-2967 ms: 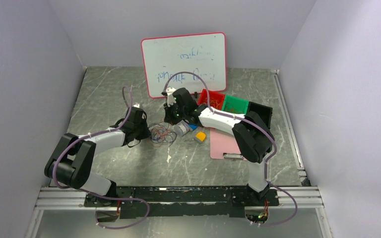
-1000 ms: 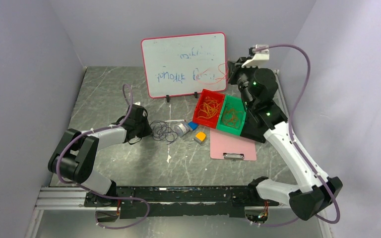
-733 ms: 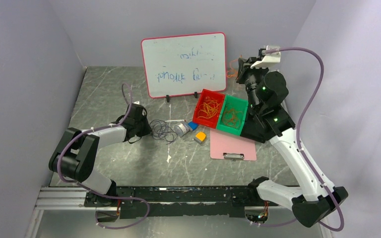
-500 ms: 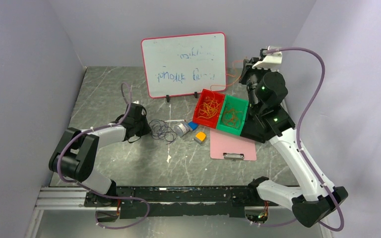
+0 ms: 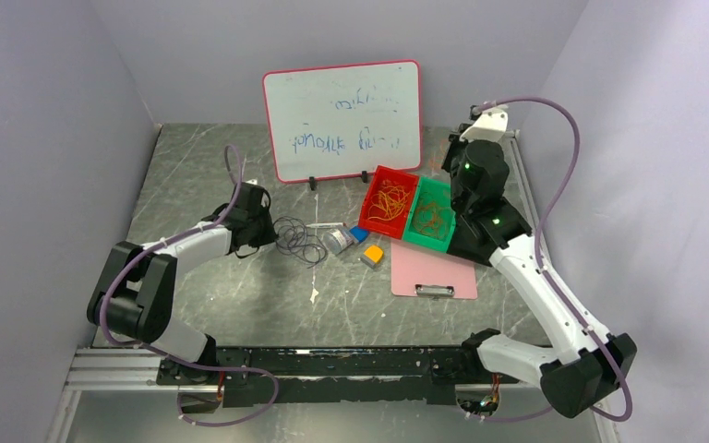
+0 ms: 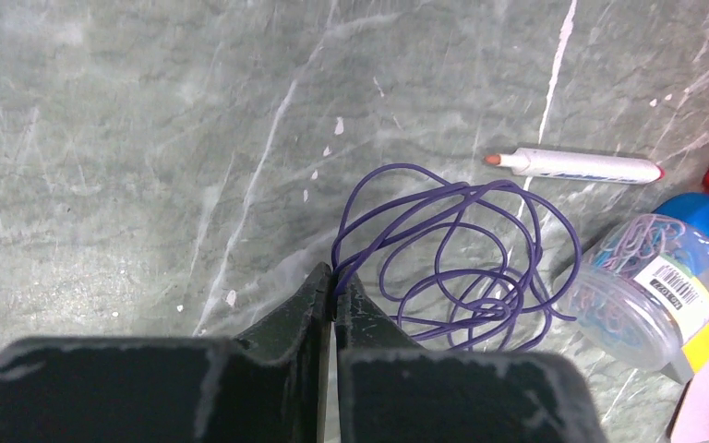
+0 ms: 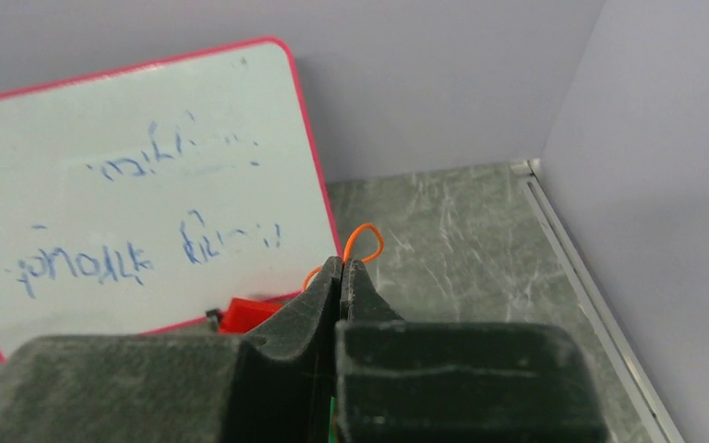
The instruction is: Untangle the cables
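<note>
Left pincer (image 6: 334, 281) – jaws clenched on one strand of the purple cable (image 6: 462, 240), low on the tabletop (image 6: 148, 138) at left of centre. The rest of that cable lies as a loose coil just right of the tips. A marker (image 6: 572, 166) sits on its far side and a jar of paper clips (image 6: 642, 291) touches or nearly touches its right edge.

Right pincer (image 7: 342, 268) – jaws clenched on the orange cable (image 7: 363, 242), raised at the far right beside the whiteboard (image 7: 129, 185). Only a small loop shows above the tips, and how much hangs below cannot be seen. Beneath it stand the red bin (image 5: 366, 210) and the green bin (image 5: 432, 182), each holding thin wires (image 5: 390, 199).

Likely faults:
- The orange cable is pinched near its end, so it may slip out during travel, or its hidden tail may snag the bin contents.
- A pull on the purple strand may tighten the coil's crossings instead of opening them, or sweep the jar and marker along.
</note>
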Controlling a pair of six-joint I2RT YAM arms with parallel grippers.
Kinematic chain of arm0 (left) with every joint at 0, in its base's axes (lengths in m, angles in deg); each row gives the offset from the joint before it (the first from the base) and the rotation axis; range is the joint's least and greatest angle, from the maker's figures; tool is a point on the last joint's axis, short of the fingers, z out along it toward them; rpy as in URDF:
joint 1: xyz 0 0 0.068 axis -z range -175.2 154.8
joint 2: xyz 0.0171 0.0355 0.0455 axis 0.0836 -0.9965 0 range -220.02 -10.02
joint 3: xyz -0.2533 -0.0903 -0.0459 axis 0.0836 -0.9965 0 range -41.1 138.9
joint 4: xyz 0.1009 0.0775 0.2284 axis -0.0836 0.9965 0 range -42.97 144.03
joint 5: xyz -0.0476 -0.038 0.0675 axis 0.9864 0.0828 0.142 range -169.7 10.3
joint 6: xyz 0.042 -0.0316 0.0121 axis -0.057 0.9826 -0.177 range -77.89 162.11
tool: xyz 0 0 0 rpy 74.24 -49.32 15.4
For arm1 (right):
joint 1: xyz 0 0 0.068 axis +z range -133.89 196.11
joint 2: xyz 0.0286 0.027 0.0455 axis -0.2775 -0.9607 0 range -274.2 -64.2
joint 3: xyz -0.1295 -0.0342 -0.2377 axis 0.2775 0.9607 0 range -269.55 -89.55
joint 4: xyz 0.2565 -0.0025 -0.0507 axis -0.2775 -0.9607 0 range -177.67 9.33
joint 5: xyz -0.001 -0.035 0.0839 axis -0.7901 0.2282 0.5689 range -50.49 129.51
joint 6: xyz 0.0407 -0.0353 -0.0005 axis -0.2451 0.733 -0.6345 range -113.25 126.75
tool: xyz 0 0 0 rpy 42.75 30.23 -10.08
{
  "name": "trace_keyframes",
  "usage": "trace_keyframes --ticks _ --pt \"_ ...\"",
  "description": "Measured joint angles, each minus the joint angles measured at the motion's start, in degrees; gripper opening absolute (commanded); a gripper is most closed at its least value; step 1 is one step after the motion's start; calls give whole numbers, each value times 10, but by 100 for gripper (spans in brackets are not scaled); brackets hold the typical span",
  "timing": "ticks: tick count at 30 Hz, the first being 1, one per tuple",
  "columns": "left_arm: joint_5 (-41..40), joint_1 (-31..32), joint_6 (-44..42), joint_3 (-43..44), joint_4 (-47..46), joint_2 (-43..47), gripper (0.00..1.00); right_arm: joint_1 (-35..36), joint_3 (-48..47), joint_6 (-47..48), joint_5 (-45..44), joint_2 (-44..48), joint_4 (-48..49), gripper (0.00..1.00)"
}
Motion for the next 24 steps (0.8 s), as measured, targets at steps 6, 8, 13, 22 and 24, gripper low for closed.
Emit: trace_keyframes --ticks 6,8,13,22,24 --pt "-1 0 -3 5 5 0 7 -20 44 -9 -13 -20 0 0" --pt "-1 0 -2 5 6 0 7 -30 59 -13 -17 -26 -1 0" --pt "-1 0 -3 5 8 0 7 -51 91 -24 -17 -40 3 0" --pt "-1 0 -3 5 9 0 7 -64 118 -42 -3 -53 0 0" --pt "-1 0 -3 5 9 0 7 -66 118 -42 -3 -52 0 0"
